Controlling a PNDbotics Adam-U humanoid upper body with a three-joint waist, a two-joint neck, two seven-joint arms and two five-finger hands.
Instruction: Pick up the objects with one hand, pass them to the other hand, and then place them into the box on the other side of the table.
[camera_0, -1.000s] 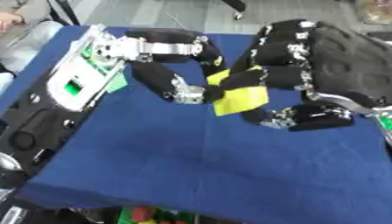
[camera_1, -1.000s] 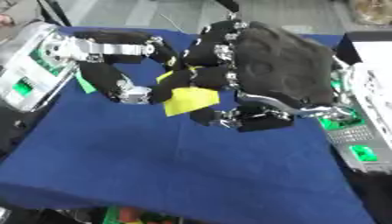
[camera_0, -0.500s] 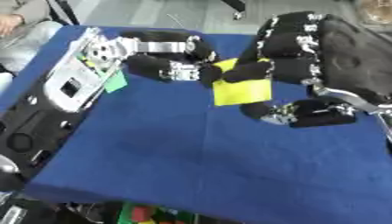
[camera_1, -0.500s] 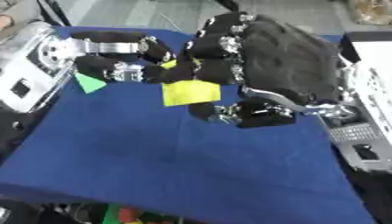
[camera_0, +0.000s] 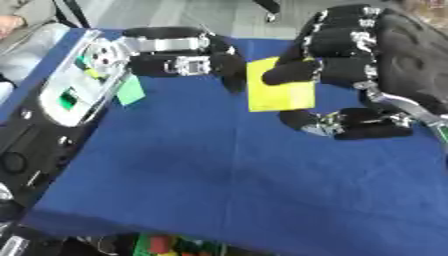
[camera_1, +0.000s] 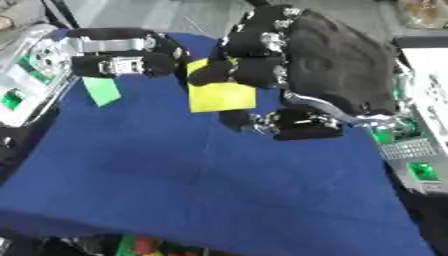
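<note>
Above the blue desk (camera_0: 227, 180), the right hand (camera_0: 350, 65) pinched a flat yellow square (camera_0: 278, 86) upright, its left edge offered to the left hand's (camera_0: 188, 57) curled, empty fingers for the handover.

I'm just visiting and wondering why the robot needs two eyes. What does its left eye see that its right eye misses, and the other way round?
Only the left eye view shows the long black equipment running down the table's left edge. Only the right eye view shows the white device with green parts at the table's right edge. Both show the yellow sheet held above the blue cloth, with the right robot hand curled over it, the left robot hand at its left edge, and a green piece at the left.
</note>
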